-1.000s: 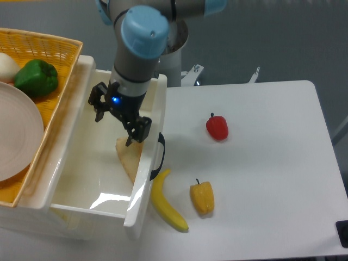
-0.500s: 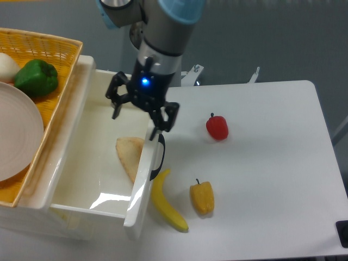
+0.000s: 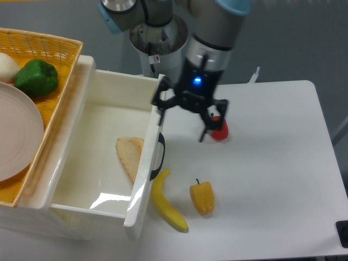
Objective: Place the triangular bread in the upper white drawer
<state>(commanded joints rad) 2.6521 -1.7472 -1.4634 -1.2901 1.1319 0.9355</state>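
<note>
**Bread lies in the drawer, empty gripper off to its side**

The gripper (image 3: 187,117) hangs over the table with its two fingers spread apart and nothing between them. One fingertip sits close by the drawer's front panel, the other just in front of a red pepper (image 3: 218,129), which it partly hides.

The triangular bread (image 3: 129,155) lies flat on the floor of the upper white drawer (image 3: 92,163), down and to the camera-left of the gripper, on the far side of the front panel from it. Its long axis runs roughly along that panel, the broad end nearer the gripper and the point tapering away toward the near edge of the scene. Part of the wedge is hidden behind the panel, so I cannot tell whether it touches the wall.

Below the gripper, outside the drawer, a banana (image 3: 166,204) lies just beside the panel and a yellow pepper (image 3: 202,198) rests near it. Well off to the camera-left of the gripper, a woven basket (image 3: 51,46) sits on top of the drawer unit, holding a green pepper (image 3: 36,78) and a pale plate (image 3: 16,136).

Judging from how things lie, the placing looks done: the bread is inside and the tool is clear of it. Any further move would be a retreat, and the panel's edge beside the near finger is the thing to avoid.
</note>
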